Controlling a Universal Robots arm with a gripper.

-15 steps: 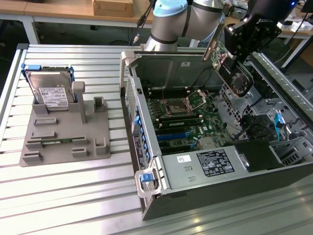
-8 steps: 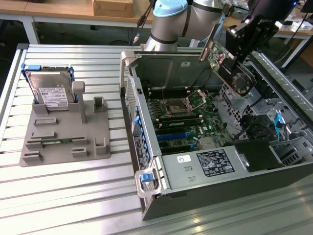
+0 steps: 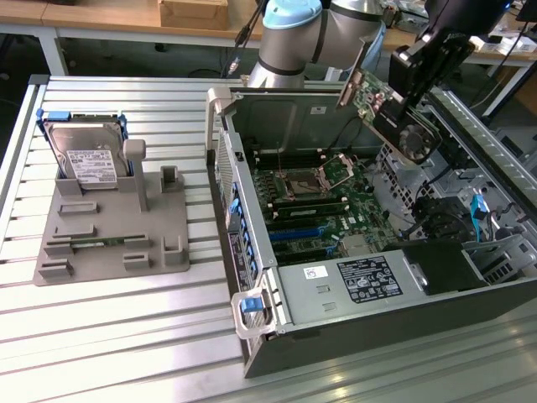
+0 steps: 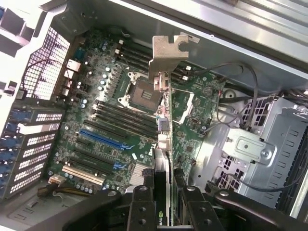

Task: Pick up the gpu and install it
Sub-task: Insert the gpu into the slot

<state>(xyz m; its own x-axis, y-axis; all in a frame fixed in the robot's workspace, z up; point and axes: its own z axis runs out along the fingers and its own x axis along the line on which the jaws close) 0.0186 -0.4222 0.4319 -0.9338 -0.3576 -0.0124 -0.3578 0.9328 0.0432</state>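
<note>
High above the open computer case [image 3: 352, 344], the jaws were shut tight on the gpu [image 3: 367, 91], pinching its two flat sides. The card hung in the air over the motherboard [image 3: 319, 201] and touched nothing inside the case. Its silver bracket [image 4: 166, 50] stuck out at the end away from the jaws. To do this step well, I think the card should be held straight and not tipped. Its edge should line up with a long blue slot [image 4: 103, 139] in the case. Slow moves would be best, so the card does not bump the black wires [image 4: 240, 96] inside the case.
</note>
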